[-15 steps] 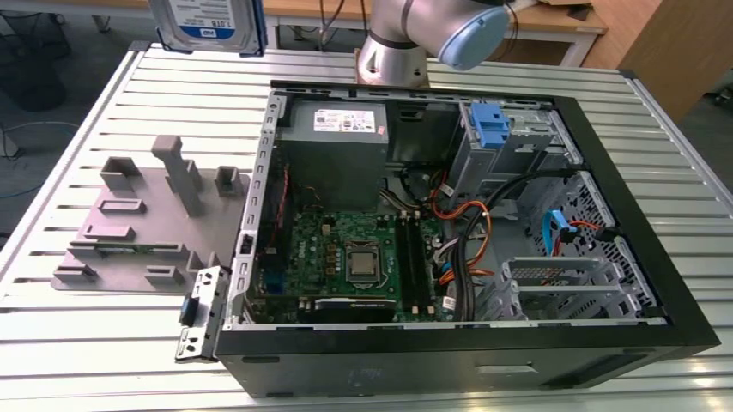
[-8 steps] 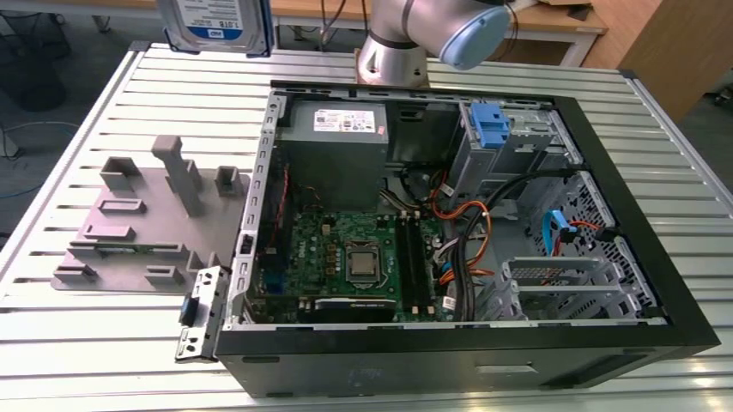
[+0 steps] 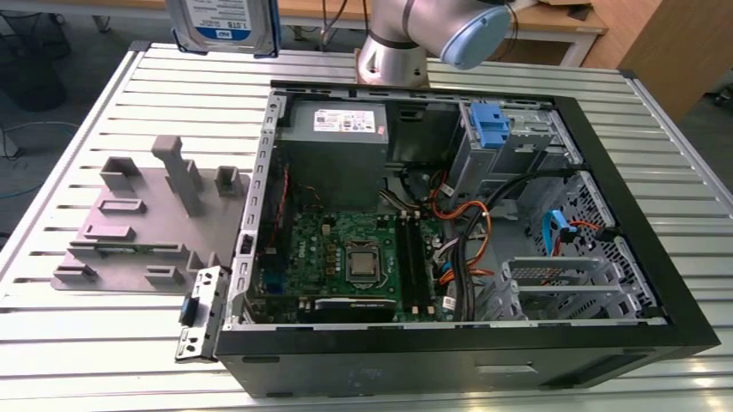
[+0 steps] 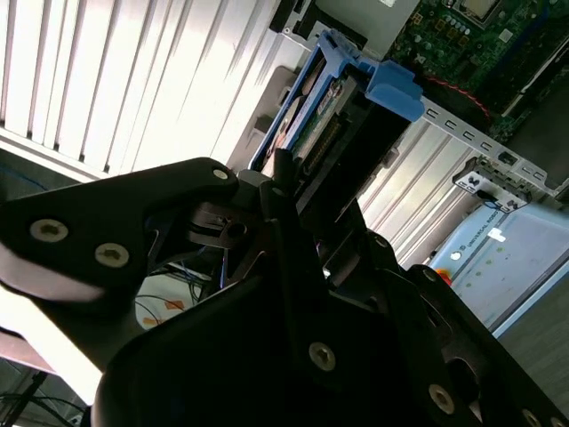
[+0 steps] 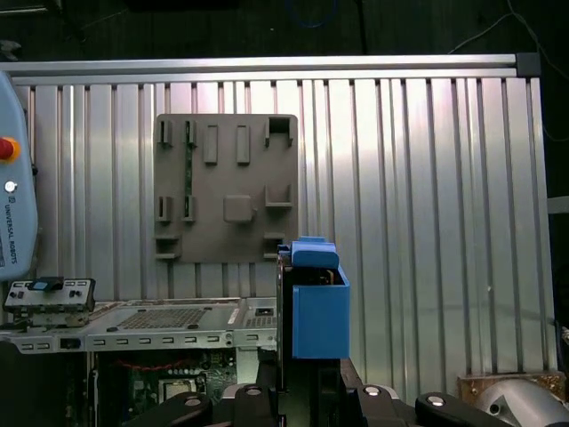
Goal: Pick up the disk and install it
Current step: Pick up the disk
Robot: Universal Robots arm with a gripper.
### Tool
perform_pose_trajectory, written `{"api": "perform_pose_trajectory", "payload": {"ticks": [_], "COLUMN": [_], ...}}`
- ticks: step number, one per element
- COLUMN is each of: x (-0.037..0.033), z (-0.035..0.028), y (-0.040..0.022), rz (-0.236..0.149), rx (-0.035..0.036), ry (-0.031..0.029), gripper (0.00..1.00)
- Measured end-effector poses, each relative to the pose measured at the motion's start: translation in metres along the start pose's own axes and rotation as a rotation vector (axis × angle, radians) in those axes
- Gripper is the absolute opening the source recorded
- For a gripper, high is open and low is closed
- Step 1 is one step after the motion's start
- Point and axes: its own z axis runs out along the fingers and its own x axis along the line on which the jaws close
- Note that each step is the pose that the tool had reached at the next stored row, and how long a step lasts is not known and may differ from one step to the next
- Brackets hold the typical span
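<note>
The disk [image 3: 222,24], silver-grey with a white-and-blue label, hangs in the air above the table's far edge, at the exterior view's upper left. Its blue plastic rail frame [image 5: 317,307] stands out from the black gripper [image 5: 300,391] in the first wrist view. In the second wrist view the gripper [image 4: 298,200] is shut on the disk [image 4: 311,120], whose blue frame points away from the fingers. The open computer case [image 3: 458,348] lies below and toward the exterior view's right of the disk.
A grey moulded holder [image 3: 149,215] with upright posts lies on the ribbed aluminium table [image 3: 103,343] beside the case. Inside the case are a grey power-supply box [image 3: 338,129], a green motherboard [image 3: 343,257], orange and black cables [image 3: 469,215] and a drive bay with a blue part [image 3: 490,129].
</note>
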Motion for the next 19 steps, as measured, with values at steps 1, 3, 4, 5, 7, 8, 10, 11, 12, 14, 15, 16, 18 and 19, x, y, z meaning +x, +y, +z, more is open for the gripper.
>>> {"api": "perform_pose_trajectory", "payload": {"ticks": [1,3,4,5,7,8,10,11,12,14,15,16,18,19], "x": [0.0,-0.0002,-0.0002,-0.0003,-0.0003,-0.0004,-0.0005,-0.0006,-0.0006,-0.0007,-0.0008,-0.0008,-0.001,-0.001], "z": [0.0,0.0,0.0,0.0,0.0,0.0,0.0,0.0,-0.0001,0.0,0.0,-0.0001,-0.0001,-0.0001], "y": [-0.0011,-0.0032,-0.0043,-0.0054,-0.0074,-0.0085,-0.0106,-0.0117,-0.0129,-0.0151,-0.0163,-0.0174,-0.0197,-0.021], "rz": [0.0,0.0,0.0,0.0,0.0,0.0,0.0,0.0,0.0,0.0,0.0,0.0,0.0,0.0], "rx": [-0.0001,0.0,0.0,0.0,0.0,0.0,0.0,0.0,0.0,0.0001,0.0001,-0.0001,0.0,0.0], "ry": [0.0,0.0,0.0,0.0,-0.0001,0.0,-0.0001,0.0,0.0,-0.0001,-0.0001,0.0,0.0,0.0], "gripper": [0.35,0.35,0.35,0.35,0.35,0.35,0.35,0.35,0.35,0.35,0.35,0.35,0.35,0.35]}}
